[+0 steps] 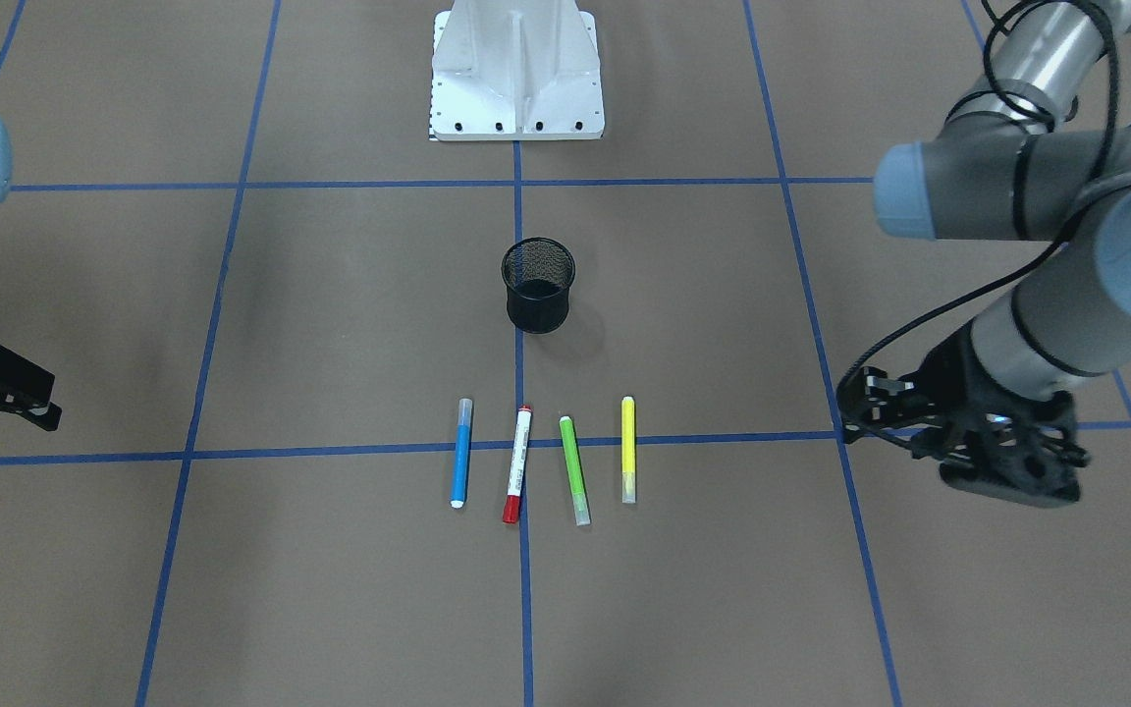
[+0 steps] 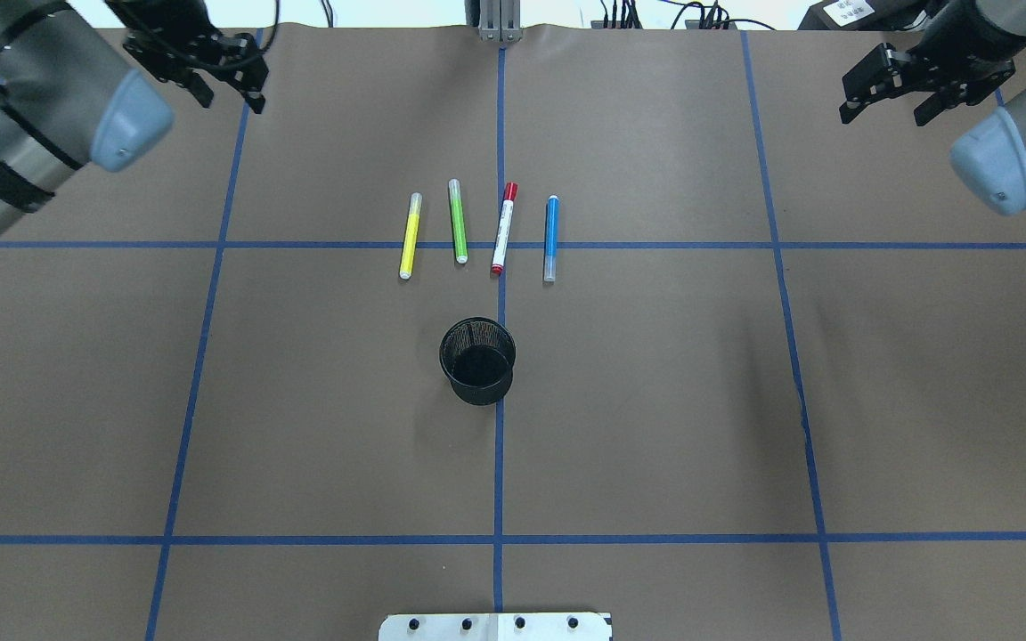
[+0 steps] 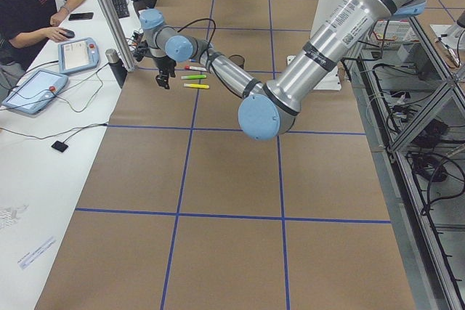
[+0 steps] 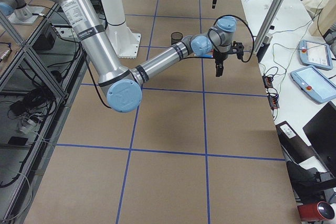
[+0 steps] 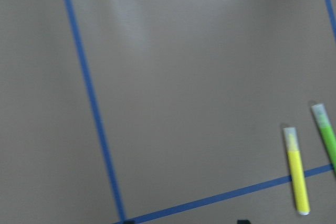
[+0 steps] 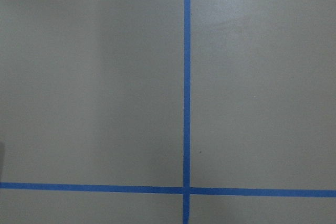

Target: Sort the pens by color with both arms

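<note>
Rowed on the desk [image 2: 655, 401] at the cup's [image 2: 477, 383] 12 o'clock, the yellow pen [image 2: 408, 236], green pen [image 2: 458, 221], red-capped pen [image 2: 503, 229] and blue pen [image 2: 550, 238] look light, stiff and slick, best pinched mid-barrel; left hand [image 2: 230, 93] and right hand [image 2: 885, 111] hang spread, empty

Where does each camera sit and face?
Front-facing: across table, facing white base; left arm on its right.
Overhead: behind base, looking down; left end effector, right end effector open.
Exterior left: table end; left arm near.
Exterior right: opposite end; right arm near.
Left wrist: down on yellow pen.
Right wrist: down on tape lines.
Shared: front and overhead show mesh cup.
</note>
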Action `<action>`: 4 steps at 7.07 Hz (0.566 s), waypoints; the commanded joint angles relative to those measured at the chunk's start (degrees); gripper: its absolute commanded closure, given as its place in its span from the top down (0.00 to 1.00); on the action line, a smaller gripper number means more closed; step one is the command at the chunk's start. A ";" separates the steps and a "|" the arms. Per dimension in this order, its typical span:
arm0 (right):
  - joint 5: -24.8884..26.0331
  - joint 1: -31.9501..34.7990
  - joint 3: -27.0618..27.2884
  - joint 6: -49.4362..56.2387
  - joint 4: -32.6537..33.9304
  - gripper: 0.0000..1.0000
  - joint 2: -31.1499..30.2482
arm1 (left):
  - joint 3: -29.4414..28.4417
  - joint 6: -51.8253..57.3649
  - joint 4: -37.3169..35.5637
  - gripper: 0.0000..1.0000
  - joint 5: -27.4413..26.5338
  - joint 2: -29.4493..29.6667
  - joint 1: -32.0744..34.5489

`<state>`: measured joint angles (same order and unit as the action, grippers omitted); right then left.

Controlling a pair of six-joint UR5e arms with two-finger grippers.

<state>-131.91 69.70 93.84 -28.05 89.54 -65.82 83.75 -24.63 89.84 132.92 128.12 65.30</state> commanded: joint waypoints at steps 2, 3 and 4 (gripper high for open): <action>-0.98 5.25 -0.06 12.19 -0.59 0.99 -6.49 | 4.48 20.34 -5.63 0.83 0.15 -6.98 10.69; -1.07 7.45 -0.23 16.67 -0.42 0.99 -8.42 | 4.58 26.50 -6.34 0.84 0.15 -9.27 14.03; -1.76 8.95 -0.15 18.20 -0.50 0.99 -10.18 | 4.58 31.26 -6.34 0.85 0.24 -11.81 17.11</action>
<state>-133.05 76.41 93.68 -13.23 89.08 -73.56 88.07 -0.19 84.03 133.08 119.43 78.34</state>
